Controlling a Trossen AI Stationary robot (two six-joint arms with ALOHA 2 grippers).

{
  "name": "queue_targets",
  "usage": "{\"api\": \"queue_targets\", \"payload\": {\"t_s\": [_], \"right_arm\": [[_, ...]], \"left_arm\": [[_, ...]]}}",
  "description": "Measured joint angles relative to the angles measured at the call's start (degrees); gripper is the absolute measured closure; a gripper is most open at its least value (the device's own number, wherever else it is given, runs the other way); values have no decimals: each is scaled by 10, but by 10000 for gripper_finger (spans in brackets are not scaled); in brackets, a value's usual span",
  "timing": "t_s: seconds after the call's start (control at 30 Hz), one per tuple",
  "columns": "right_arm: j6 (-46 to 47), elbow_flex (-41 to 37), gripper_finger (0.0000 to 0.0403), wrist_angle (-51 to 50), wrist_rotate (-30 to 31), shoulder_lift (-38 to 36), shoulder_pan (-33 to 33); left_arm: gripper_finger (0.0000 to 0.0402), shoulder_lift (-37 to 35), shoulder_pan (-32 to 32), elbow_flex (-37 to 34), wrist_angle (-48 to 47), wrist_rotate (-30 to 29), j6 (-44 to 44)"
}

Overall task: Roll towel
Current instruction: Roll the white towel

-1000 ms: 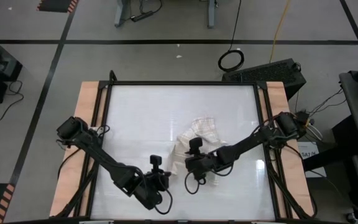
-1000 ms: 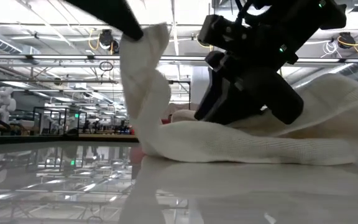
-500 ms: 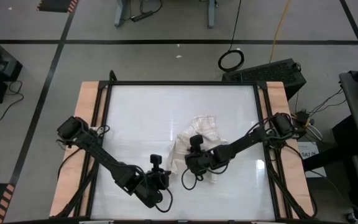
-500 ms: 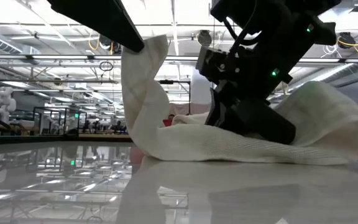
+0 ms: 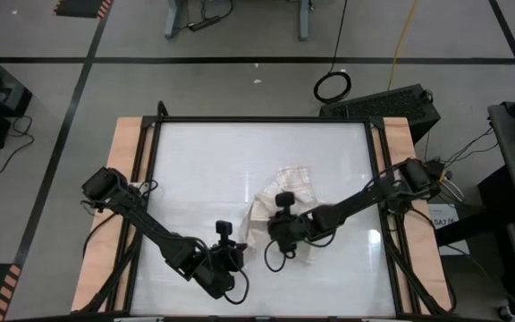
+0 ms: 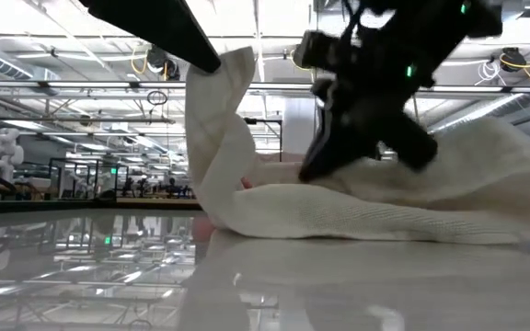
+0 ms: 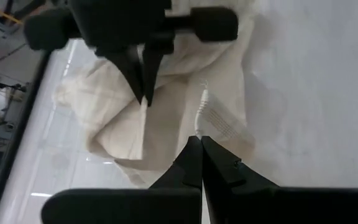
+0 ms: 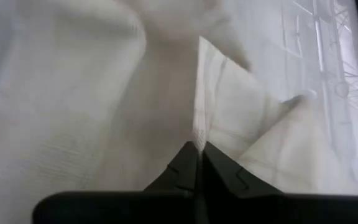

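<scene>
The towel [image 5: 280,199], cream-white with a faint check, lies crumpled right of the table's middle. One end of it rises in a strip [image 6: 214,138] to my left gripper [image 7: 201,144], which is shut on it near the table's front [image 5: 240,246]. My right gripper [image 8: 199,149] is shut on the heap just right of that [image 5: 275,234]. In the low view its fingers [image 6: 320,165] point down into the cloth. The rest of the towel [image 6: 412,207] rests on the table. My left gripper pinches the towel's edge between its two fingertips. That end is lifted clear and the cloth hangs in a slack curve down to the heap. My right gripper pinches a raised fold of the towel [image 8: 197,132] between its shut fingers, coming from above and pointing down. The cloth around the fold lies on the table; how many layers it holds does not show.
The glossy white tabletop [image 5: 204,161] has free room at the far side and the left. Wooden side rails [image 5: 128,179] and a black frame border it. Cables and a black case [image 5: 383,103] lie on the floor beyond the far edge.
My right gripper has shut on a fold of the towel heap, tipping more upright over it and shifting slightly toward the towel's middle. The lifted end in my left gripper has stayed up, and the heap has barely moved.
</scene>
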Motion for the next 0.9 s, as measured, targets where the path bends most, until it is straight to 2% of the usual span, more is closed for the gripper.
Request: {"api": "queue_targets", "payload": {"t_s": [0.23,0.4,0.53,0.67,0.77,0.9], "right_arm": [[57,0,399,-22,-35,-96,2],[103,-23,400,-21,-29,-157,17],[128,-48,399,20,-28,-184,30],[160,-76,399,65,-23,-186,36],[194,-96,399,84,-21,-180,40],[225,-129,399,122,-15,-179,53]], "left_arm": [[401,0,-2,0,0,-109,-13],[401,0,-5,0,16,-183,11],[401,0,0,0,49,-178,16],[402,4,0,0,99,-133,16],[401,21,-1,0,112,-101,16],[401,58,-2,0,115,-89,-10]]}}
